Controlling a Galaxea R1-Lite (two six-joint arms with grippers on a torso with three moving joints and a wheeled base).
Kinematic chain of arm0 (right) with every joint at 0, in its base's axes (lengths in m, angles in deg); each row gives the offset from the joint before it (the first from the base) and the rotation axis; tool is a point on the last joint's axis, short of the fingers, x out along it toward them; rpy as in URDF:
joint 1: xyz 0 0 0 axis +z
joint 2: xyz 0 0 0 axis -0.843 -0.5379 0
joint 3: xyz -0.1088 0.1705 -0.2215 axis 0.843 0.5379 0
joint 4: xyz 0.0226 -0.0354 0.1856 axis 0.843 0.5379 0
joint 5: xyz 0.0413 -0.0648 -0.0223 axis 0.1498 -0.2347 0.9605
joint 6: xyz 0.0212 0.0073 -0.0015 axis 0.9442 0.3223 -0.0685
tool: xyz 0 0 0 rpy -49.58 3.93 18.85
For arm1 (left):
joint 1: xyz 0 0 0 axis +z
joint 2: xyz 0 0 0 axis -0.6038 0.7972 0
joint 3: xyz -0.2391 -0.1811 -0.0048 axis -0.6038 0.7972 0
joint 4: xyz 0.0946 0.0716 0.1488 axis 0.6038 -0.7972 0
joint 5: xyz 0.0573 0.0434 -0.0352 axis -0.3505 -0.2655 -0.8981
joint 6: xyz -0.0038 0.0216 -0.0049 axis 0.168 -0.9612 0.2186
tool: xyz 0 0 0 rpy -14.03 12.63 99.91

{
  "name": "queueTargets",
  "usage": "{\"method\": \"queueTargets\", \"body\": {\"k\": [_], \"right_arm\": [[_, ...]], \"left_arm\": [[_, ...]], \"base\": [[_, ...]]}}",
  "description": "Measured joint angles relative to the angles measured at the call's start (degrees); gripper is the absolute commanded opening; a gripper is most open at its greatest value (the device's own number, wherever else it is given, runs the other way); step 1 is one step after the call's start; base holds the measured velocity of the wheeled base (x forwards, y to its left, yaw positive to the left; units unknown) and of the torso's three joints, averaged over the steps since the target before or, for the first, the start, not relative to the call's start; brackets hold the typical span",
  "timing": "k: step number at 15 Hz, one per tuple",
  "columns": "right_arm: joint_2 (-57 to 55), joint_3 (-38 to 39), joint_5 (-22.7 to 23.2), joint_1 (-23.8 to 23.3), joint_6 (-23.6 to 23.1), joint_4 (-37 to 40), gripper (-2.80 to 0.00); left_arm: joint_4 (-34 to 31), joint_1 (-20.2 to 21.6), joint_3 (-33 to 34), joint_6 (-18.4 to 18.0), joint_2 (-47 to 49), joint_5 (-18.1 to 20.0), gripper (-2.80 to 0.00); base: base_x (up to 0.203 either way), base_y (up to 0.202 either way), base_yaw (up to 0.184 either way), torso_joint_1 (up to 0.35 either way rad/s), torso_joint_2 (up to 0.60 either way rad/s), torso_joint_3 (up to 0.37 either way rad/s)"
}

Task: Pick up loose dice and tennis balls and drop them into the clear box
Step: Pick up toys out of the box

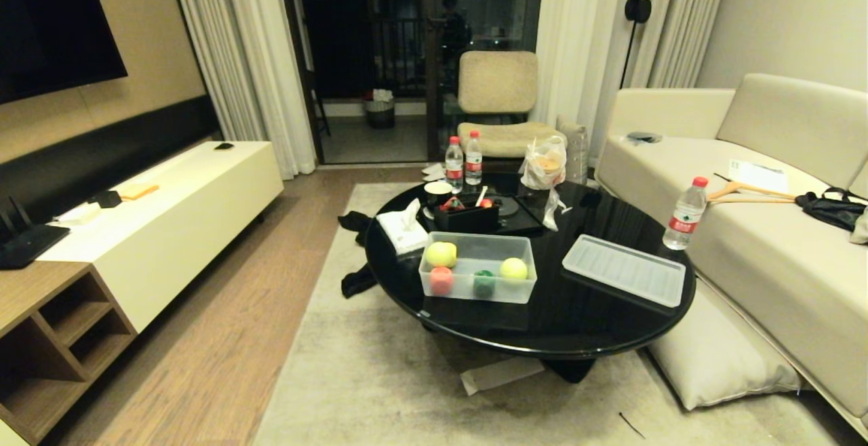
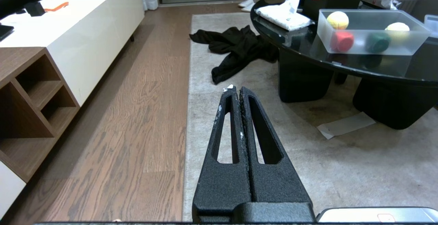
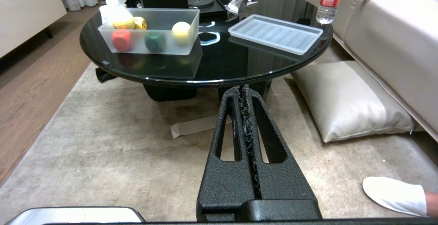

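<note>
Two tennis balls (image 1: 441, 254) already lie in the clear box (image 1: 477, 291) at centre frame, its lid (image 1: 624, 270) to the right. Both the left gripper (image 2: 237, 89) and right gripper (image 3: 241, 89) hang pressed together, empty, well short of the table (image 1: 583, 324). Risk: the coloured dice inside get mistaken for loose targets.

Glossy black table (image 1: 597, 327), 2 yellow-green tennis balls (image 1: 441, 254).

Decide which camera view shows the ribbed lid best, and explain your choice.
The right wrist view: the lid lies whole, close and unblocked on the table, ribs plain. The head view shows it complete too, but farther off. The left wrist view catches only a corner at the picture's edge.
</note>
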Motion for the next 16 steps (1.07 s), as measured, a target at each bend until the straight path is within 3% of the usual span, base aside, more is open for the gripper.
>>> {"method": "queueTargets", "body": {"k": [12,16], "right_arm": [[0.0,0.0,0.0,0.0,-0.1,0.0,-2.80],[0.0,0.0,0.0,0.0,-0.1,0.0,-2.80]], "left_arm": [[0.0,0.0,0.0,0.0,0.0,0.0,-2.80],[0.0,0.0,0.0,0.0,0.0,0.0,-2.80]], "base": [[0.000,0.000,0.000,0.000,0.00,0.000],[-0.008,-0.023,0.148,0.002,0.00,0.000]]}}
